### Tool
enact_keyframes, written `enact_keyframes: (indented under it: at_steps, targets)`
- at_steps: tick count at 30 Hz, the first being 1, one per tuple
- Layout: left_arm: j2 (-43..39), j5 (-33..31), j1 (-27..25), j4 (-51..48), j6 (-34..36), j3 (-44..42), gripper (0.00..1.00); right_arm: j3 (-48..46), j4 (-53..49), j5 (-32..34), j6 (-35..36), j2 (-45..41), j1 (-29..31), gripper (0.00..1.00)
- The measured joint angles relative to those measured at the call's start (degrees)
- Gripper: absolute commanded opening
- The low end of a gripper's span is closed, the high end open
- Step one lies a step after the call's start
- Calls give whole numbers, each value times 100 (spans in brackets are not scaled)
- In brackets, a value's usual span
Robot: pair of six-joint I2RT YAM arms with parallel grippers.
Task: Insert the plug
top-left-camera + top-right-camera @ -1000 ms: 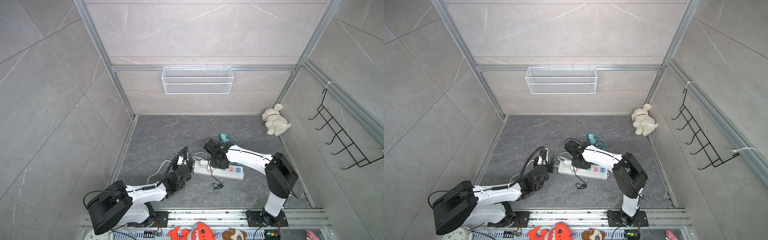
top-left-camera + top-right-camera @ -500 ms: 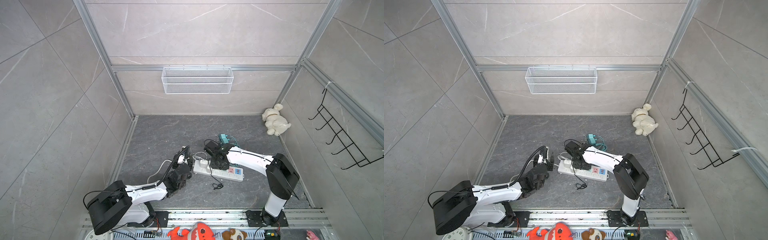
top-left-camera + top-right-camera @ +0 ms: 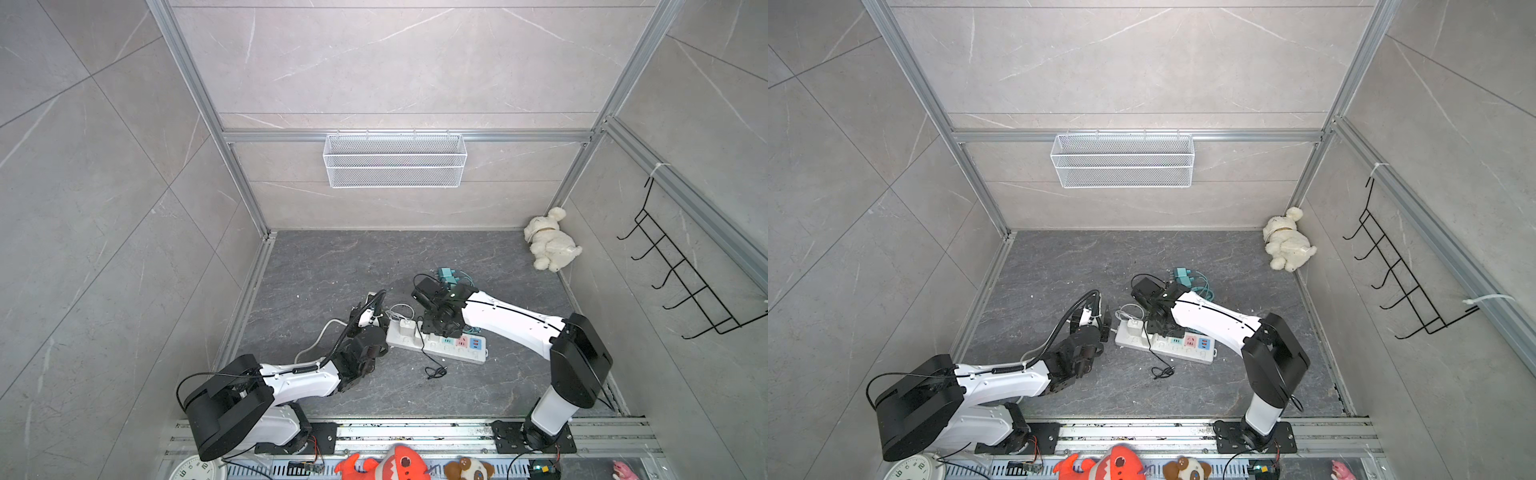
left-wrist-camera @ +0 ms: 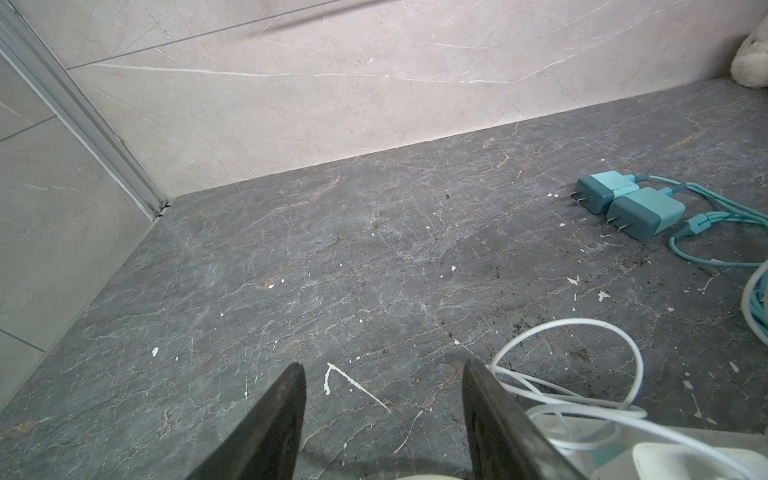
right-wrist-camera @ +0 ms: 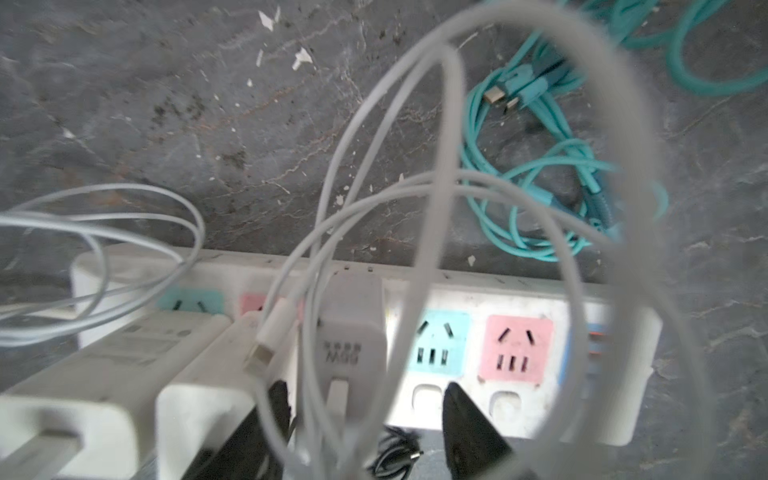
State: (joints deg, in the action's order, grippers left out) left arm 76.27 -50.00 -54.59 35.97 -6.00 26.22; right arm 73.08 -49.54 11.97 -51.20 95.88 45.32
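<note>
- Since the earlier top views, the right gripper point(image 5: 365, 384) has spread its jaws, while both arms have hardly shifted from their places at the power strip point(image 3: 1208, 353).
- Its fingers now stand apart on either side of the grey charger point(image 5: 353, 324) without touching it, so it holds nothing.
- This grey charger, the plug of the task, stands upright in the power strip, between the white chargers point(image 5: 104, 374) and a free blue socket point(image 5: 436, 345). It looks fully seated, though its prongs are hidden.
- The left gripper point(image 4: 383, 363) is at the cable end of the power strip, about half open, with only bare floor between its fingers.
- I judge the step to be the release after pushing in.
- A loop of white cable point(image 5: 440, 166) hangs around the right gripper, above the power strip. The next move calls for a straight lift, slowly, so that the cable does not pull the charger out.
- Two teal chargers point(image 4: 631, 203) lie unplugged on the floor behind the power strip, perhaps the next ones.
</note>
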Motion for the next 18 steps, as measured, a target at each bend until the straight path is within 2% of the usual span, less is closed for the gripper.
enact_keyframes:
  at_steps: [11,14,18]
  targets:
    - [184,0,0,-682,356,1130,69,-426,-328,221,2,-1539,-79,61]
    - [428,55,4,-850,581,1648,72,-588,-328,190,129,-1849,-442,61]
    - [901,258,94,-1198,748,2527,72,-1034,-127,-94,402,-2149,-1349,61]
